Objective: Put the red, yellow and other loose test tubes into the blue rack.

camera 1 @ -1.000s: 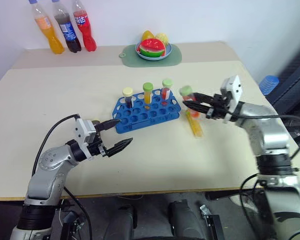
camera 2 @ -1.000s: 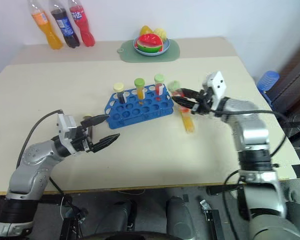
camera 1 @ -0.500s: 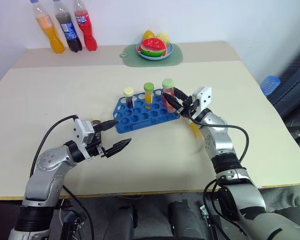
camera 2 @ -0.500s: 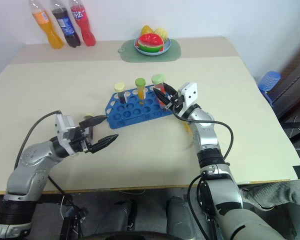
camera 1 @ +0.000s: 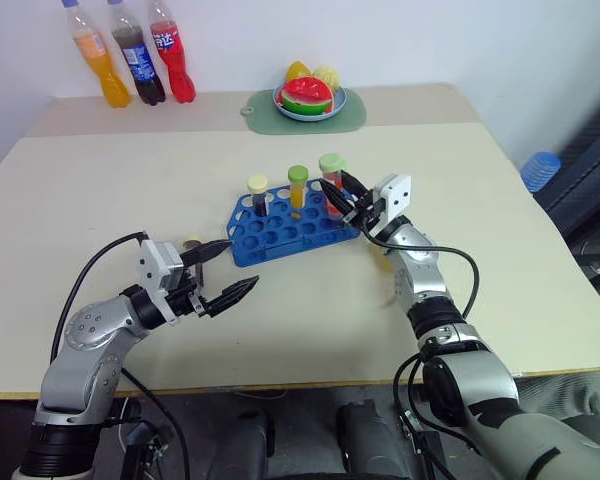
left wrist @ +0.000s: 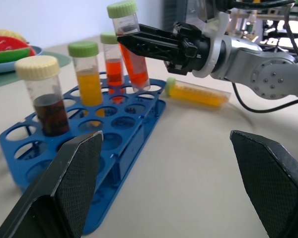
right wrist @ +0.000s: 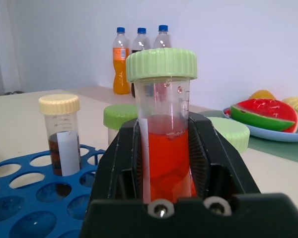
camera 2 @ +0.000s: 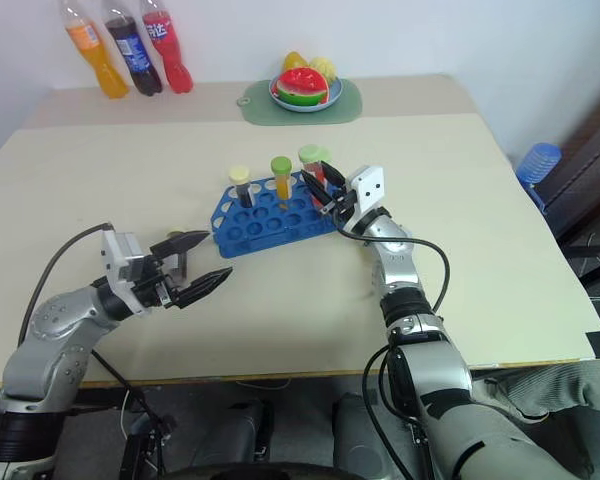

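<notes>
1. Rack: bright blue plastic rack (camera 1: 292, 230) w/ rows of round holes sits mid-table on the beige tabletop (camera 1: 130, 200), long side running from 8 o'clock up to 2 o'clock.
2. Three capped clear tubes stand upright in its far row: dark brown liquid w/ cream cap (camera 1: 257, 193) at the 9 o'clock end, yellow-orange w/ green cap (camera 1: 298, 186) in the middle, a red one w/ pale green cap (left wrist: 111, 60) toward 3 o'clock.
3. R gripper (camera 1: 342, 194) is pinched on another clear tube of red liquid w/ pale green cap (left wrist: 130, 45), held by its body, roughly upright w/ a slight tilt, over the rack's 3 o'clock end, just beside the standing red tube.
4. One more tube, yellow liquid w/ green cap (left wrist: 198, 93), lies on its side on the table at 3 o'clock of the rack, behind the R arm.
5. L gripper (camera 1: 226, 271) hovers at 7 o'clock of the rack, near its corner, fingers spread wide, nothing between them.
6. Far edge: three soda bottles (camera 1: 128, 63) at 11 o'clock; plate of fruit on a green mat (camera 1: 305, 112) at 12 o'clock.
</notes>
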Robot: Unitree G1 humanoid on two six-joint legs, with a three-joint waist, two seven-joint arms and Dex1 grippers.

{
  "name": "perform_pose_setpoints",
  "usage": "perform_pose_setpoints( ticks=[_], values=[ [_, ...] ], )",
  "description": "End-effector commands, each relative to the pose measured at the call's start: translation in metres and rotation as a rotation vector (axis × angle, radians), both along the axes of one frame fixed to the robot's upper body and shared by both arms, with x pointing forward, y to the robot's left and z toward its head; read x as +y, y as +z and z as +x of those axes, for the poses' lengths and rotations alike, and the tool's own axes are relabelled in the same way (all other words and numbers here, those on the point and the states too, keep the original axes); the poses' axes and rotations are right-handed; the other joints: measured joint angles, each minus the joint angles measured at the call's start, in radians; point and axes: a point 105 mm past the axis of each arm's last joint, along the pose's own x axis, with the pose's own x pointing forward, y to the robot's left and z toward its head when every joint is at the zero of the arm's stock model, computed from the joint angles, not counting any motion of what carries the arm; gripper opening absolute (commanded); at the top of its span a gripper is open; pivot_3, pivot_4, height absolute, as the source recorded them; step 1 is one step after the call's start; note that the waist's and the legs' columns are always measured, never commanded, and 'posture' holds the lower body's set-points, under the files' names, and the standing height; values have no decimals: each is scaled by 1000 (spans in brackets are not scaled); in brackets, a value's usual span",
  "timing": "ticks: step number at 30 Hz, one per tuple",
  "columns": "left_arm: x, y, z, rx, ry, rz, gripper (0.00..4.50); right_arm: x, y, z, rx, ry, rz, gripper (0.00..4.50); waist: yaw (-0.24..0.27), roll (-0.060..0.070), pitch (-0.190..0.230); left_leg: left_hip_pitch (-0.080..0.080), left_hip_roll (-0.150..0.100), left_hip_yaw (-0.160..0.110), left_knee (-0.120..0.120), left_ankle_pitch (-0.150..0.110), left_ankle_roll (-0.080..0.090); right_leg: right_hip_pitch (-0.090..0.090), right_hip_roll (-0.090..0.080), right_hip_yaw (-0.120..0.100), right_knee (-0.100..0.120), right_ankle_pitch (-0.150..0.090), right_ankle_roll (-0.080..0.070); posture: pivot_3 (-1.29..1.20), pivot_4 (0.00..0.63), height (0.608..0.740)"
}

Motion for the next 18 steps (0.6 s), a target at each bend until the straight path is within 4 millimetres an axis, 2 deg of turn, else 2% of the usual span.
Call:
perform_pose_setpoints(
  ticks=[1, 10, 18],
  values=[
    [0, 10, -4, -36, -4, -2, 4270, -9, -14, -3, 38, 6, -11, 792, 0, 0, 0, 0, 0, 0, 0, 0, 0, 0, 0, 0, 0, 0, 0, 0, 150, 740],
    [-4, 11, -1, -38, -18, -5, 4270, -20, -14, -9, 23, 0, -13, 792, 0, 0, 0, 0, 0, 0, 0, 0, 0, 0, 0, 0, 0, 0, 0, 0, 150, 740],
    [-4, 12, 0, -39, -24, -4, 4270, -10, -17, -9, 44, 30, 1, 792, -1, 0, 0, 0, 0, 0, 0, 0, 0, 0, 0, 0, 0, 0, 0, 0, 150, 740]
  ],
)
